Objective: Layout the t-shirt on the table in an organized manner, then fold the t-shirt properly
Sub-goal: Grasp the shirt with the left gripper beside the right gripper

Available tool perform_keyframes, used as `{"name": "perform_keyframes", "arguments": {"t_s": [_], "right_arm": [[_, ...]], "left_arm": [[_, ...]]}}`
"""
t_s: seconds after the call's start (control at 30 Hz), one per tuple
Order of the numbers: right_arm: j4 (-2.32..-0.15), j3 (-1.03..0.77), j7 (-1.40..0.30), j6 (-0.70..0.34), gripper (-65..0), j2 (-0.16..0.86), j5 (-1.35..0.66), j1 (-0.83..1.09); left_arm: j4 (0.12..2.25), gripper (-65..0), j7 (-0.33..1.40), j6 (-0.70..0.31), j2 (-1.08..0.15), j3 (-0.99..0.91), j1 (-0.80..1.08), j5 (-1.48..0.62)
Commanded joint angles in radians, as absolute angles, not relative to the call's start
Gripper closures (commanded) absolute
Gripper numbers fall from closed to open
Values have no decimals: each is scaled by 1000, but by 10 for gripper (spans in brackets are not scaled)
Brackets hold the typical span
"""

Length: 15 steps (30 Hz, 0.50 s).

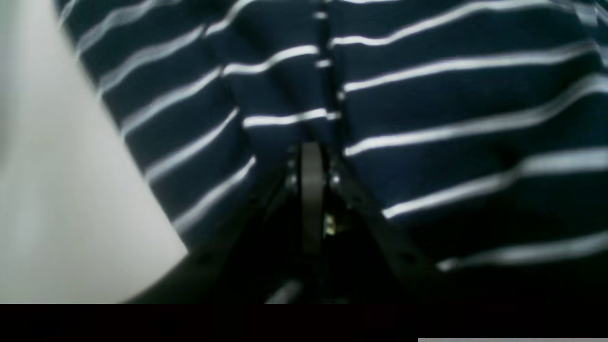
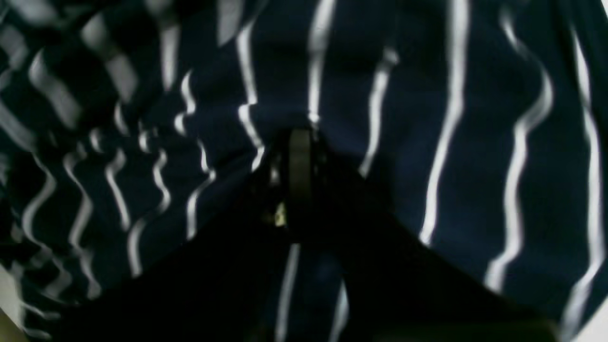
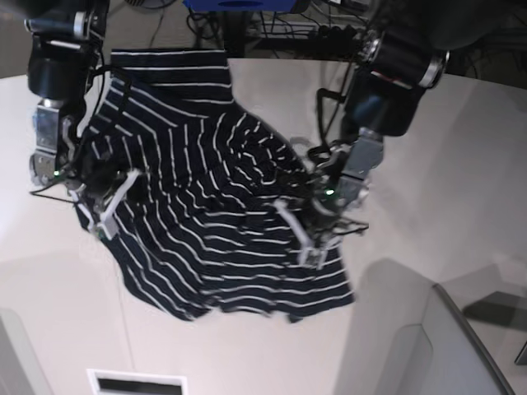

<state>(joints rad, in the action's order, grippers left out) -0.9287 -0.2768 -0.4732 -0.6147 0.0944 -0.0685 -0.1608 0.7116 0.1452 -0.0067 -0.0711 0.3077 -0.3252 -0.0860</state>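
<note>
Left wrist view showed the t-shirt (image 1: 427, 118) filling most of the picture, dark navy with thin white stripes running roughly sideways. Bare white table (image 1: 61, 190) lay at the left edge. The left gripper (image 1: 311, 156) pointed into the cloth near a vertical seam, its jaws drawn narrow with fabric bunched around their tips, so it seemed pinched on the shirt.

Right wrist view was almost wholly striped cloth, the stripes running up and down, smooth at the right and rippled into wavy folds at the left. The right gripper (image 2: 299, 142) sat buried at the middle, jaws close together with cloth gathered at the tip, apparently clamped on it.

Base view showed the whole shirt lying slack and creased between the two arms on the white tabletop. The right gripper (image 3: 103, 202) held one edge on this view's left. The left gripper (image 3: 309, 239) held a point near the lower edge on this view's right. The far edge of the shirt lay toward the back of the table.

The step in hand looked like spreading the garment flat. Doing it well probably meant moving both arms apart evenly, keeping both pinches firm, drawing the wrinkles out, then releasing the cloth gently so it settled without new folds.
</note>
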Motion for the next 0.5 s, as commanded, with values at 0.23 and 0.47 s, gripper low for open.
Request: {"name": "perform_keyframes", "arguments": {"t_s": [0.23,0.47], "right_arm": [[-848,-348,-496,-573,-5,139,5,-174],[-848,-346,-495,-437,-5,139,5,-174]], "left_arm": [[854,0,309,24,-166,303,-217,-71],[984,0,329,24,-202,268,-125,-64]]}}
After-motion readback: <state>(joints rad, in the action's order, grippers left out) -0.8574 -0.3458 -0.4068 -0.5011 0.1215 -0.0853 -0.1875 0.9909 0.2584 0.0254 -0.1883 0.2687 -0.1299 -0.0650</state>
